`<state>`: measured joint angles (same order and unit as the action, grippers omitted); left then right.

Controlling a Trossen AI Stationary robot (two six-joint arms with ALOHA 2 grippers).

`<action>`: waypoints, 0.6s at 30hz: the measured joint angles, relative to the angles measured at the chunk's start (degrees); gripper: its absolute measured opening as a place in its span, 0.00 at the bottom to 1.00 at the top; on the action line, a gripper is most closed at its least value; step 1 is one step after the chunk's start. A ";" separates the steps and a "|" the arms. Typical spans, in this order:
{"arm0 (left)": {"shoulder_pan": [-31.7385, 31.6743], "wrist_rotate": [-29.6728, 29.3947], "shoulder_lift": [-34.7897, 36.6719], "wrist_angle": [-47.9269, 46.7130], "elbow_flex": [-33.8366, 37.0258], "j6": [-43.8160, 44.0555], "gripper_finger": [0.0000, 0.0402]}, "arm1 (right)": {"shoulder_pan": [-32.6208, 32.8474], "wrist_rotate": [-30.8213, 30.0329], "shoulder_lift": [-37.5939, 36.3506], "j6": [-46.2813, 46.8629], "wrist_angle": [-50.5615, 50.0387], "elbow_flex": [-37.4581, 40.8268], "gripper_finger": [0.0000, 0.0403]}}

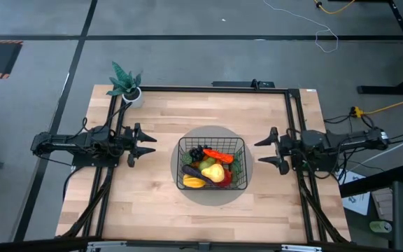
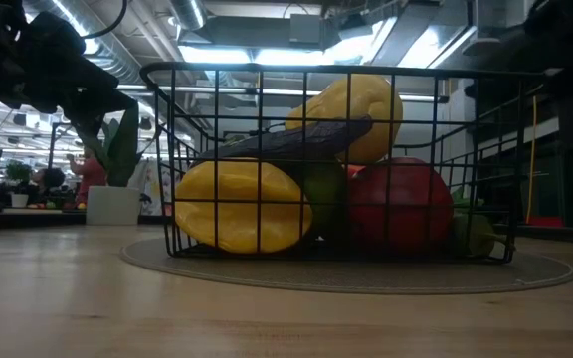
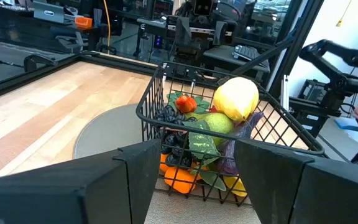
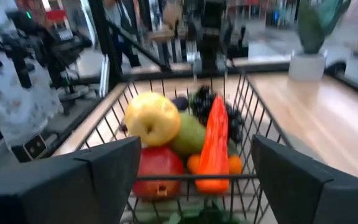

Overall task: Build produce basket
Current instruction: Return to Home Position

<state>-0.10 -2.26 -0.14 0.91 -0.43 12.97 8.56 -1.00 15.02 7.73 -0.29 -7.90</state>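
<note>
High view: I see produce (image 1: 214,171) in the basket (image 1: 180,164). Left tool (image 1: 151,144) at nine o'clock, right tool (image 1: 259,152) at three, both partly open, empty.

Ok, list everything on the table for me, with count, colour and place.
basket: one, black wire, on the mat at the table's middle
mat: one, grey, round, under the basket
yellow pear: one, yellow, top of the pile in the basket
green pear: one, green, beside the yellow pear
carrot: one, orange, lying on top of the pile
apple: one, red, in the basket
grapes: one bunch, dark, in the basket
mango: one, yellow, low in the basket
potted plant: one, green in a white pot, table's far left corner
table: one, light wood
left gripper: open, empty, left of the basket
right gripper: open, empty, right of the basket
</note>
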 joint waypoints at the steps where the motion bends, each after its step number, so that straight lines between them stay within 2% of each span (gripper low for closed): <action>1: 0.02 0.00 0.00 0.01 0.00 0.02 0.49 | 0.00 -0.04 -1.66 -0.85 0.72 0.95 0.72; 11: 0.00 -0.01 0.00 0.00 0.01 -0.01 0.49 | 0.00 -0.01 -14.61 -3.77 2.76 7.52 0.72; 18: 0.00 -0.02 0.00 0.02 0.02 0.02 0.49 | 0.00 0.07 -14.94 -3.00 3.77 7.50 0.72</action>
<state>-0.10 -2.28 -0.14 0.93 -0.41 12.99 8.56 -0.93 0.08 4.72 3.48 -0.40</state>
